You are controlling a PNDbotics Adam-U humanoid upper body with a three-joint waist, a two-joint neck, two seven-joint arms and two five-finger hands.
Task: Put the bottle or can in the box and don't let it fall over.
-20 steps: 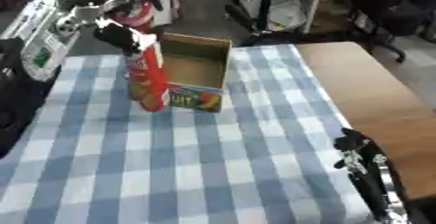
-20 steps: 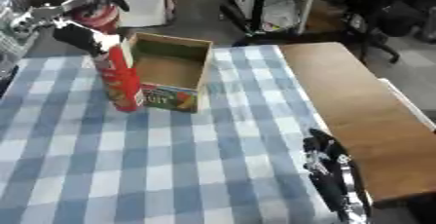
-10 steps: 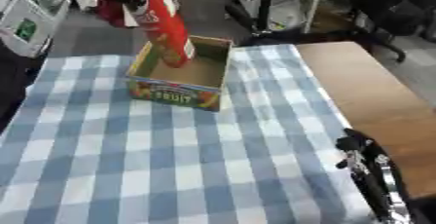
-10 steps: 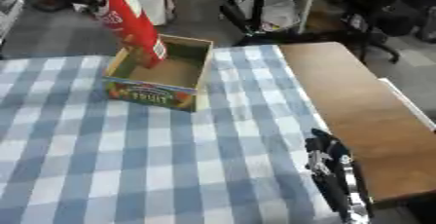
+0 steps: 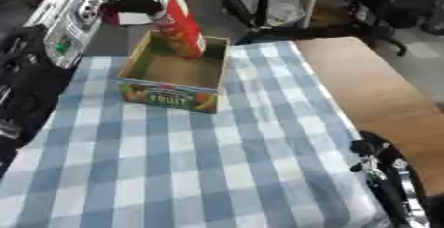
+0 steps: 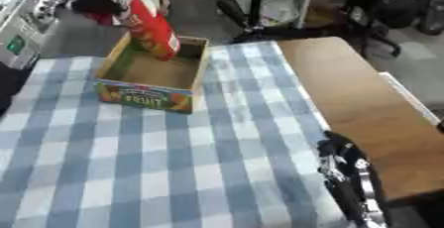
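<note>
1. Looking down through my left eye view, I have my left hand [image 5: 130, 9] wrapped round the upper part of the red can [image 5: 180, 26]. The tall tube leans, its top towards my left and its base over the far side of the open cardboard box [image 5: 173, 76]. The base seems to sit inside the box or just above its floor; I cannot tell whether it touches.

2. In the same view the box rests on the blue-and-white checked tablecloth [image 5: 199, 162], with a fruit print on its near wall. My right hand [image 5: 386, 172] shows at the lower right, idle near the table's edge, fingers roughly level and relaxed, holding nothing.

3. Turning to my right eye view, the can [image 6: 152, 28] shows the same lean, its lower end showing just inside the box's far wall [image 6: 165, 48]. My left hand [image 6: 104, 1] is a dark blur near its top, fingers curled round it. The bare wooden tabletop [image 6: 347, 98] lies to the right of the cloth.

4. I judge this to be the lifting and carrying step. The next move calls for bringing the can upright, seating its base flat on the box floor, and only then easing my fingers apart, since a tall narrow tube released at a tilt could topple.
</note>
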